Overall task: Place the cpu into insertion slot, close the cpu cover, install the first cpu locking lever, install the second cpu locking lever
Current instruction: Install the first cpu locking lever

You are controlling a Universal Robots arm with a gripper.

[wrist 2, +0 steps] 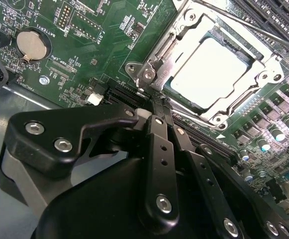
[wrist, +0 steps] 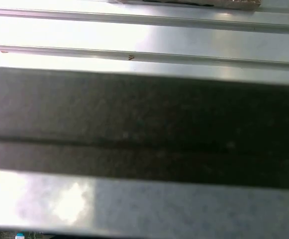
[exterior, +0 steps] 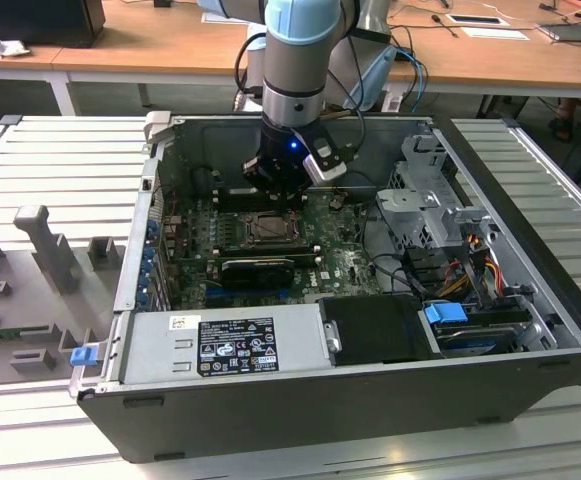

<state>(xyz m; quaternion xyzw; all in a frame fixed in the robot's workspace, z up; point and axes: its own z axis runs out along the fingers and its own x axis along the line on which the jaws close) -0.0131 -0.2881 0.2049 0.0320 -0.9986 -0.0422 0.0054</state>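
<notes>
Bright glare on cpu point(wrist 2: 211, 72), blurred first wrist view

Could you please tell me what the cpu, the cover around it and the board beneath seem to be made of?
The cpu: apparently metal-faced, pale and smooth, glaring under the light. The cover: likely bare sheet steel, silvery with bright reflections and stamped edges. The board: seemingly laminate circuit board with a glossy green coat, fine traces and soldered parts.
</notes>
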